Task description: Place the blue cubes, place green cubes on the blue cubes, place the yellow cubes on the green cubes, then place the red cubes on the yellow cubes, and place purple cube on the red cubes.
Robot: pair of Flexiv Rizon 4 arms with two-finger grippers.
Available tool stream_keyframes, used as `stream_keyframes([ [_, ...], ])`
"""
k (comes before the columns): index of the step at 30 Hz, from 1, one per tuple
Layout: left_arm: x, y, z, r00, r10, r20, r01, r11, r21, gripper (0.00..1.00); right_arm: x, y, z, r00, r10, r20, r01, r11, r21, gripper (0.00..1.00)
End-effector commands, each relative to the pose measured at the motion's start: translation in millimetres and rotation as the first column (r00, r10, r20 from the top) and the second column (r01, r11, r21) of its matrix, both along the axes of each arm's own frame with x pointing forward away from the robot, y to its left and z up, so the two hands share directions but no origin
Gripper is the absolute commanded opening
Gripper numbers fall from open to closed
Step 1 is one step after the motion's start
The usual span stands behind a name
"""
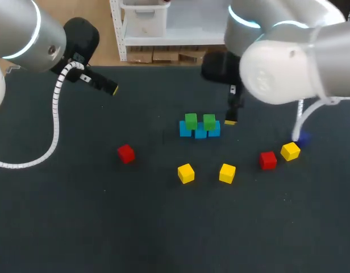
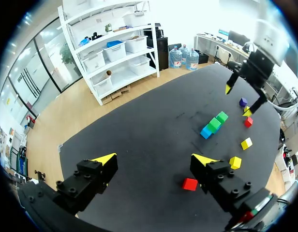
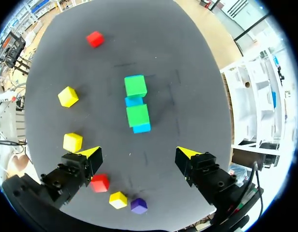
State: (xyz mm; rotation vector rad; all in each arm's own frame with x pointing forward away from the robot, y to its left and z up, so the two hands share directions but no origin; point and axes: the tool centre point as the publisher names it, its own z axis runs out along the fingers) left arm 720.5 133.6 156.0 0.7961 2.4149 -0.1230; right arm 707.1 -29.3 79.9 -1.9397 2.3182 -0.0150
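At the middle of the table (image 1: pixel 78 227), three blue cubes (image 1: pixel 200 133) sit in a tight row. Two green cubes (image 1: pixel 190 120) rest on top of them, each apparently straddling a seam, with a small gap between the pair. The yellow layer is not yet begun. Two yellow cubes (image 1: pixel 186 173) lie loose in front of the stack, and a third yellow cube (image 1: pixel 290 151) lies off to the right, between a red cube (image 1: pixel 268 160) and the purple cube (image 3: pixel 139 206). Another red cube (image 1: pixel 125 153) sits alone to the left.

The right gripper (image 3: pixel 139 154) hangs just beside the right end of the stack, its fingers wide apart and holding nothing. The left gripper (image 2: pixel 154 159) is well back at the far left, also spread and empty.

The main danger is how close the right gripper is to the stack. A sideways sweep or a low departure could clip the nearer green cube and push it off its blue base. If the arm picks the third yellow cube, the spread fingers could catch the purple cube just beside it and drag it along. Later, a yellow cube pressed down off-centre over the gap could wedge the green cubes apart or tip off.
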Motion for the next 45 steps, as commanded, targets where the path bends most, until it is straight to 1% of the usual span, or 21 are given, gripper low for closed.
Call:
stream_keyframes([
  [1,-0.1,1.5,-0.2,1.000,-0.005,0.000,0.005,1.000,-0.004,1.00,-21.1,-17.4,15.0,0.998,-0.001,0.064,0.000,1.000,0.015,1.00],
  [4,-0.1,1.5,-0.2,1.000,-0.005,0.000,0.005,1.000,-0.004,1.00,-29.1,-26.6,22.0,0.998,-0.011,0.060,0.010,1.000,0.017,1.00],
  [5,-0.1,1.5,-0.2,1.000,-0.005,0.000,0.005,1.000,-0.004,1.00,-33.6,-27.1,22.3,0.999,-0.012,0.046,0.011,1.000,0.019,1.00],
  [7,-0.1,1.5,-0.2,1.000,-0.005,0.000,0.005,1.000,-0.004,1.00,-44.7,-25.6,22.9,1.000,-0.006,0.031,0.006,1.000,0.012,1.00],
  [9,-0.1,1.5,-0.2,1.000,-0.005,0.000,0.005,1.000,-0.004,1.00,-56.5,-22.9,23.3,1.000,-0.001,0.021,0.001,1.000,0.031,1.00],
  [13,-0.1,1.5,-0.2,1.000,-0.005,0.000,0.005,1.000,-0.004,1.00,-78.2,-15.6,20.7,1.000,0.006,0.011,-0.006,0.999,0.038,1.00],
  [15,-0.1,1.5,-0.2,1.000,-0.005,0.000,0.005,1.000,-0.004,1.00,-87.5,-12.8,18.3,0.999,-0.024,0.029,0.024,1.000,-0.004,1.00],
  [16,-0.1,1.5,-0.2,1.000,-0.005,0.000,0.005,1.000,-0.004,1.00,-91.4,-11.5,17.2,0.999,-0.039,0.032,0.039,0.999,-0.012,1.00],
  [18,-0.1,1.5,-0.2,1.000,-0.005,0.000,0.005,1.000,-0.004,1.00,-100.7,-6.8,13.6,0.997,-0.068,0.020,0.068,0.998,0.006,1.00],
  [20,-0.1,1.5,-0.2,1.000,-0.005,0.000,0.005,1.000,-0.004,1.00,-106.3,-3.0,8.0,0.996,-0.089,0.015,0.089,0.996,-0.011,1.00],
  [22,-0.1,1.5,-0.2,1.000,-0.005,0.000,0.005,1.000,-0.004,1.00,-112.6,2.3,-0.7,0.994,-0.106,-0.011,0.106,0.994,0.013,1.00],
  [24,-0.1,1.5,-0.2,1.000,-0.005,0.000,0.005,1.000,-0.004,1.00,-118.3,7.0,-8.6,0.993,-0.114,-0.019,0.115,0.993,0.010,1.00],
  [26,-0.1,1.5,-0.2,1.000,-0.005,0.000,0.005,1.000,-0.004,1.00,-122.1,8.6,-17.4,0.992,-0.117,-0.039,0.118,0.992,0.043,1.00],
  [27,-0.1,1.5,-0.2,1.000,-0.005,0.000,0.005,1.000,-0.004,1.00,-123.5,10.0,-22.9,0.993,-0.110,-0.046,0.112,0.993,0.037,1.00],
  [30,-0.1,1.5,-0.2,1.000,-0.005,0.000,0.005,1.000,-0.004,1.00,-125.0,10.0,-39.3,0.991,-0.105,-0.080,0.109,0.993,0.051,1.00],
  [34,-0.1,1.5,-0.2,1.000,-0.005,0.000,0.005,1.000,-0.004,1.00,-124.5,6.0,-55.5,0.983,-0.131,-0.126,0.137,0.990,0.040,1.00],
  [37,-0.1,1.5,-0.2,1.000,-0.005,0.000,0.005,1.000,-0.004,1.00,-124.9,7.2,-61.9,0.982,-0.132,-0.135,0.137,0.990,0.023,1.00],
  [40,-0.1,1.5,-0.2,1.000,-0.005,0.000,0.005,1.000,-0.004,1.00,-126.2,10.9,-64.1,0.982,-0.126,-0.141,0.131,0.991,0.025,1.00],
  [45,-0.1,1.5,-0.2,1.000,-0.005,0.000,0.005,1.000,-0.004,1.00,-130.0,20.5,-68.5,0.987,-0.096,-0.128,0.096,0.995,-0.005,1.00],
])
